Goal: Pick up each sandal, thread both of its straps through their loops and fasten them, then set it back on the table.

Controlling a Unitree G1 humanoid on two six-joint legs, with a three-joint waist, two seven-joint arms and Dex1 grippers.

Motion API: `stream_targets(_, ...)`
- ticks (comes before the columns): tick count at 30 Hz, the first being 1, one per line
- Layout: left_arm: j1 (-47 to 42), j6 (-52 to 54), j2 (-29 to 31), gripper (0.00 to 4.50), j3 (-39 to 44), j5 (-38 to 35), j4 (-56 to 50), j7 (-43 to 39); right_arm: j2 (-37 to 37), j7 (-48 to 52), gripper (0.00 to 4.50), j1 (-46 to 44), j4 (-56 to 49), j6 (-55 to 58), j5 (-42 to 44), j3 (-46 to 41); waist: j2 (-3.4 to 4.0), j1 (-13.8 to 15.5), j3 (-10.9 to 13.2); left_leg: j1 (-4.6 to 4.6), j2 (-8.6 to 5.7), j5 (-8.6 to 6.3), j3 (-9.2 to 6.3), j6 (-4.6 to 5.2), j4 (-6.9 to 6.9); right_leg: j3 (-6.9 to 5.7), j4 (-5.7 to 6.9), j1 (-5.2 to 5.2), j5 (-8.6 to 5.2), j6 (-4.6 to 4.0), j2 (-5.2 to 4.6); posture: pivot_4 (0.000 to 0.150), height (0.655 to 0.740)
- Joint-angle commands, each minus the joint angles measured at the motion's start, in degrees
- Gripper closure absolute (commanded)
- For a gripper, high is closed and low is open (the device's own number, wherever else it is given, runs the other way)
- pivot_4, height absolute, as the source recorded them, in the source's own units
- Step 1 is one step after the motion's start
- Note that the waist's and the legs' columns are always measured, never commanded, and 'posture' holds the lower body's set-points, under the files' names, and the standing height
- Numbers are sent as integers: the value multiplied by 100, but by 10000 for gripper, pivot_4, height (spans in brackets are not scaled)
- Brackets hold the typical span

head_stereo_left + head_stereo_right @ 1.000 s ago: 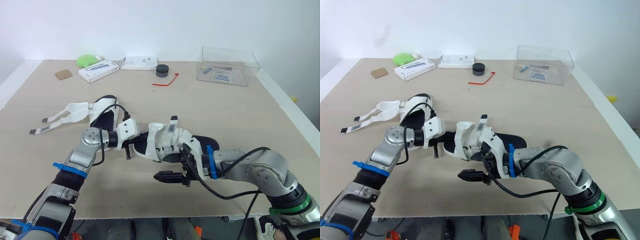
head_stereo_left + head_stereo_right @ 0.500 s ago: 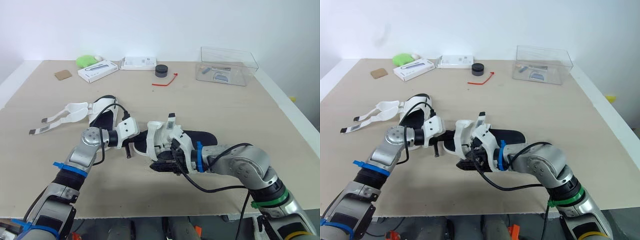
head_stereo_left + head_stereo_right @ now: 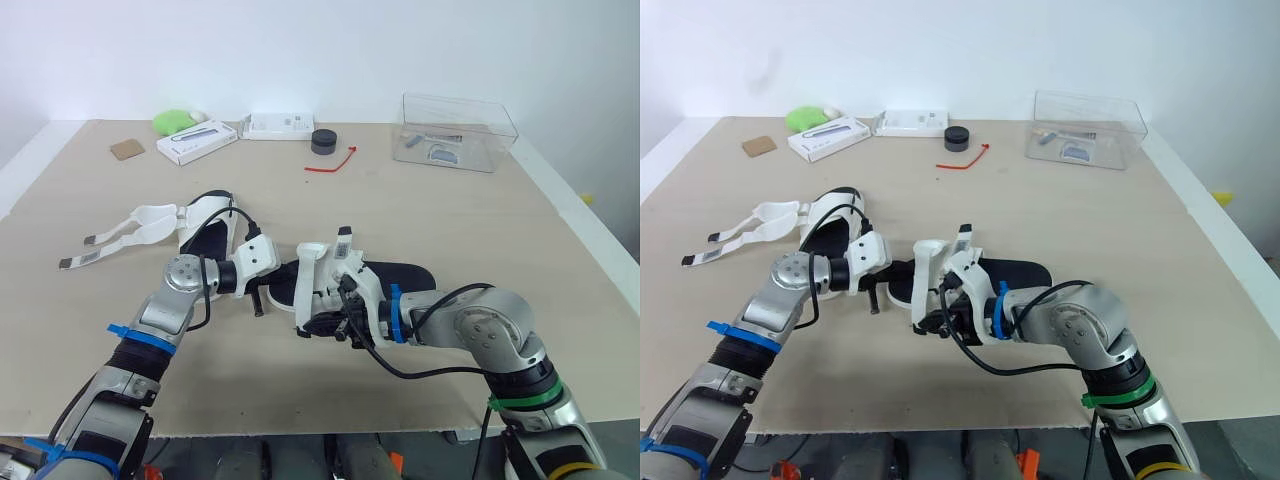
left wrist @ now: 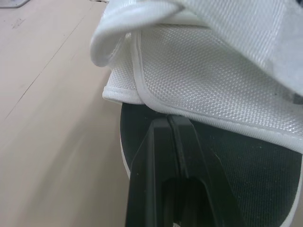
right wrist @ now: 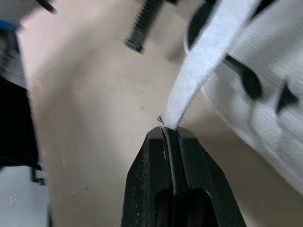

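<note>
- Left jaws pressed together on the centre sandal (image 3: 322, 282) at its white edge
- Right jaws pinching its strap (image 5: 205, 61) end
- Mid-left on the bench (image 3: 470, 225) lies the second sandal (image 3: 203, 222), straps loose

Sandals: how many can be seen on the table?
2. The left sandal lies unfastened; the middle sandal is at the centre, its strap pinched by the right gripper. None seems hidden.

Centre sandal (image 3: 320, 272), left sandal (image 3: 195, 213): unfastened

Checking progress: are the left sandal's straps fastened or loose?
Loose: the left sandal's two straps lie spread flat on the table, ends free.
</note>
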Motion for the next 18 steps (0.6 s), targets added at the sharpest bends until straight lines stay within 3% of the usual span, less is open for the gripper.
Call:
stream_targets(1,46,50,-43,45000,-17,11,-101,38,303,-88,44427,-281,67,535,717,-800,0,0,0,0,0,0,0,0,0,0,0,0,1,1,-1,1500,7400)
stream_targets(5,43,25,-52,45000,-26,39,-81,57,462,-243,44427,-1109,667,1197,1400,-1627,3,-7,2,0,-1,0,8,0,2,4,0,-1,9,-1,-3,1500,7400)
stream_targets(9,34,-17,-75,45000,-50,63,-32,86,439,-333,44427,-1944,1539,1468,1283,-2016,3,-2,1,-1,0,1,1,2,2,-1,-3,0,12,-7,-1,1500,7400)
stream_targets(18,30,-59,-157,45000,-75,92,1,172,39,199,44427,-2385,2555,1631,544,-1371,4,-3,1,-19,-4,-5,3,12,2,-3,-20,-6,12,-3,-10,1500,7400)
